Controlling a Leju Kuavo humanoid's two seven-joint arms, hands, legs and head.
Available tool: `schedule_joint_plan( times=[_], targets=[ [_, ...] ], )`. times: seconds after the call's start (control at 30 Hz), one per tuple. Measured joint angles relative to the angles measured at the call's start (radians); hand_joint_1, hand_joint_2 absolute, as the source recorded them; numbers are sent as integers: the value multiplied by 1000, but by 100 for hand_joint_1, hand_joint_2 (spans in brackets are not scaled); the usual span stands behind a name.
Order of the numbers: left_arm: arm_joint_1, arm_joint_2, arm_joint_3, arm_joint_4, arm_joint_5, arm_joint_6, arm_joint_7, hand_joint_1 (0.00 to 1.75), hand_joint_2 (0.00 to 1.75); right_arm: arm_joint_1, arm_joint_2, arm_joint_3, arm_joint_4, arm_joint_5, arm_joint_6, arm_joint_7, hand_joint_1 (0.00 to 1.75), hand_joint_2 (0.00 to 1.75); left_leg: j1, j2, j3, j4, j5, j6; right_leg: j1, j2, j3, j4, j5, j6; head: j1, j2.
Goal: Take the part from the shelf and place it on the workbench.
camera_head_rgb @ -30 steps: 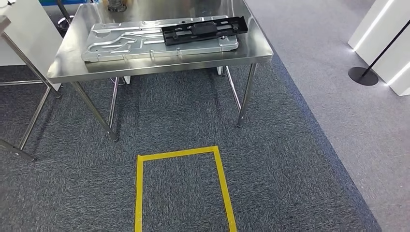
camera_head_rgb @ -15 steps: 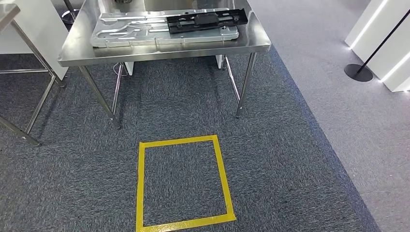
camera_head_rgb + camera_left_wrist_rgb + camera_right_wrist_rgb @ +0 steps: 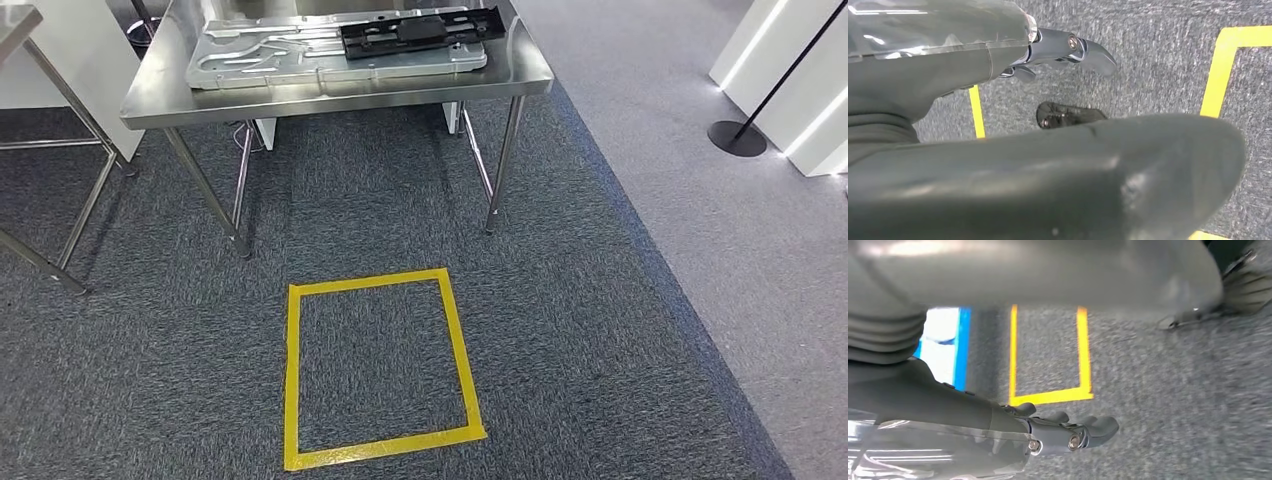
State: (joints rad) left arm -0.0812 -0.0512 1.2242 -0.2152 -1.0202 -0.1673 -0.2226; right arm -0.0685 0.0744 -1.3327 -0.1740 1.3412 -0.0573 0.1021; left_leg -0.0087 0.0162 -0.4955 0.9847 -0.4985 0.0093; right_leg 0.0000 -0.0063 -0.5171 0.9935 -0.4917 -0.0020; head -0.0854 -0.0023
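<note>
A long black part (image 3: 420,30) lies on a silver stamped metal plate (image 3: 270,55) on the steel workbench (image 3: 340,98) at the top of the head view. My left hand (image 3: 1048,47) hangs over the grey carpet, its fingers (image 3: 1093,50) stretched out and its thick thumb (image 3: 1098,175) apart from them, holding nothing. My right hand (image 3: 1048,432) also hangs over the carpet with straight fingers (image 3: 1098,426) and nothing in it.
A yellow tape square (image 3: 375,365) marks the carpet in front of the workbench. Legs of a second steel table (image 3: 60,230) stand at the left. A black post base (image 3: 737,138) and white panels (image 3: 790,80) stand at the right on lighter carpet.
The whole picture has shifted: the camera moved back from the workbench, which now sits higher in the head view, and the yellow square has come fully into sight.
</note>
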Motion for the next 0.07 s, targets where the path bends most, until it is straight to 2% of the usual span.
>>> schedule_joint_plan(
  times=[0.03, 0.07],
  targets=[
    [0, -1, 2, 0, 2, 1, 0, 0, 44, 0, 0, 0, 0, 3, -3, 14, 0, 175, 0, -1, 0, -4, 1, 4, 0, 0, 1, -5, 3, -2, 0, 0],
    [0, -1, 3, 0, 3, 1, -1, 0, 58, -1, 0, 0, 0, 6, -5, 22, 0, 175, 0, -1, 0, -5, 1, 6, -1, 0, 2, -9, 6, -3, 0, 0]
  ],
)
